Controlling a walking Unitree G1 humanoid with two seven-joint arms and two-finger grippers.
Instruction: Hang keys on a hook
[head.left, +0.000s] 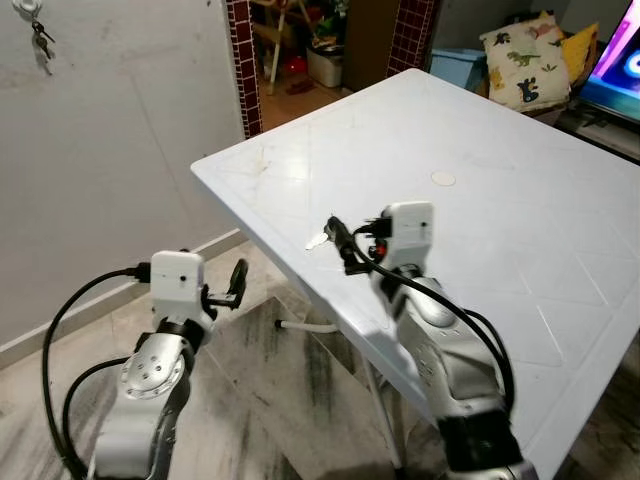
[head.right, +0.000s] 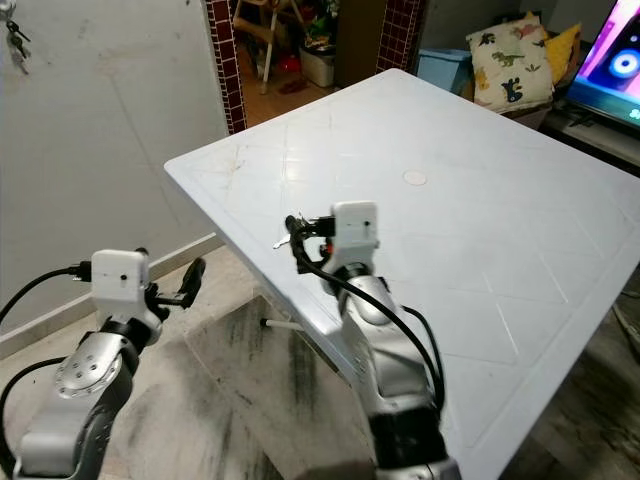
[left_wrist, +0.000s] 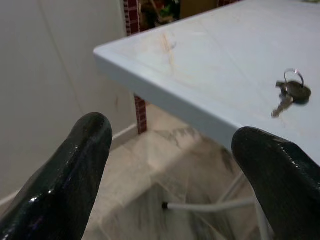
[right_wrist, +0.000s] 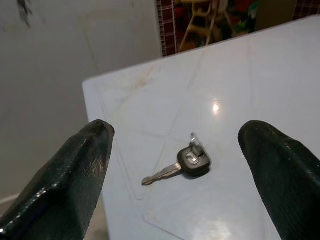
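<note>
The key (right_wrist: 182, 164) lies flat on the white surface (head.left: 520, 230) near its edge. The right end effector (right_wrist: 175, 165) hovers just above it, fingers spread apart. The left end effector (head.left: 236, 283) hangs open beside the surface, over the floor (head.left: 290, 400).

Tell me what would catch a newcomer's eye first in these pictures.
The big white plastic table stands out, with a single black-headed silver key lying near its edge. The right gripper hovers open just over that key. Up on the grey wall, another bunch of keys hangs.
</note>
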